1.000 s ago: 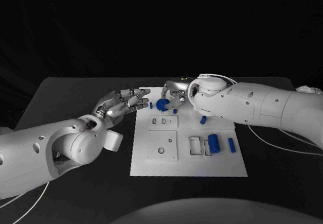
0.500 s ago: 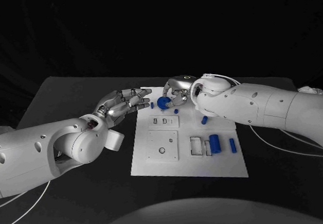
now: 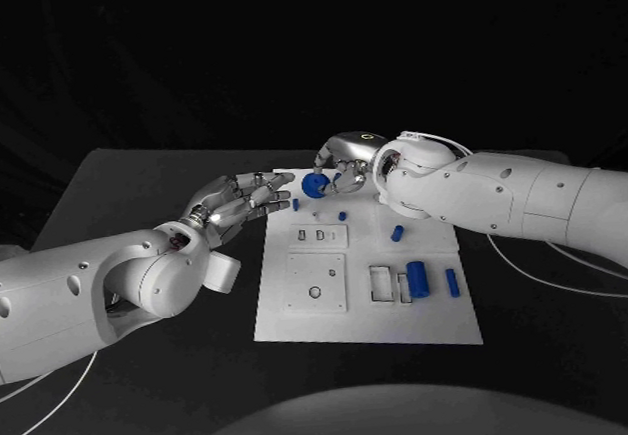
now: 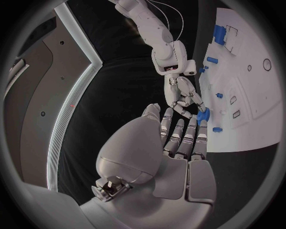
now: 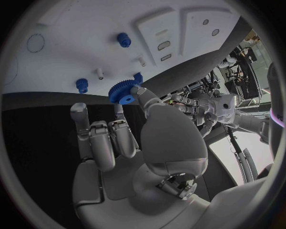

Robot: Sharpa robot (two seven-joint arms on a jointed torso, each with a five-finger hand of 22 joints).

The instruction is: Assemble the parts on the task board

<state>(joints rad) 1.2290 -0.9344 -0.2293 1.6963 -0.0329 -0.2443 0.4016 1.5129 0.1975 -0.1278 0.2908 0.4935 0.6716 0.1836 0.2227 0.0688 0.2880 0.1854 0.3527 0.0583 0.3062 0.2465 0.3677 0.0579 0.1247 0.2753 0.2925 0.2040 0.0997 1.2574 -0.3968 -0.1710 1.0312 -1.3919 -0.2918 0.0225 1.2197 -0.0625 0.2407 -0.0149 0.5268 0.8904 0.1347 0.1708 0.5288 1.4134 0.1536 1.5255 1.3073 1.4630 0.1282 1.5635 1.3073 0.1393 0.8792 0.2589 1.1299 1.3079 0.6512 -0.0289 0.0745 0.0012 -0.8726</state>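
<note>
The white task board [image 3: 300, 314] lies in the middle of the black table. My right hand [image 3: 346, 167] hovers over the board's far edge and pinches a blue gear [image 3: 317, 184] between thumb and a finger. The right wrist view shows that gear [image 5: 123, 92] held above the board [image 5: 66, 28], clear of it. My left hand [image 3: 241, 201] floats at the board's far left corner with its fingers stretched out, holding nothing, and its tips are close to the gear [image 4: 204, 116]. Small blue pegs [image 3: 343, 215] [image 3: 396, 233] stand on the board.
A blue cylinder [image 3: 417, 278] and a slim blue bar [image 3: 450, 282] lie near the board's right side, beside rectangular slots [image 3: 381, 283]. A round hole [image 3: 312, 294] sits in the left plate. Two white pins [image 5: 99, 73] stand near the gear.
My right hand has risen from the board's far edge, carrying the blue gear upward and slightly further away. The left hand has stayed put.
</note>
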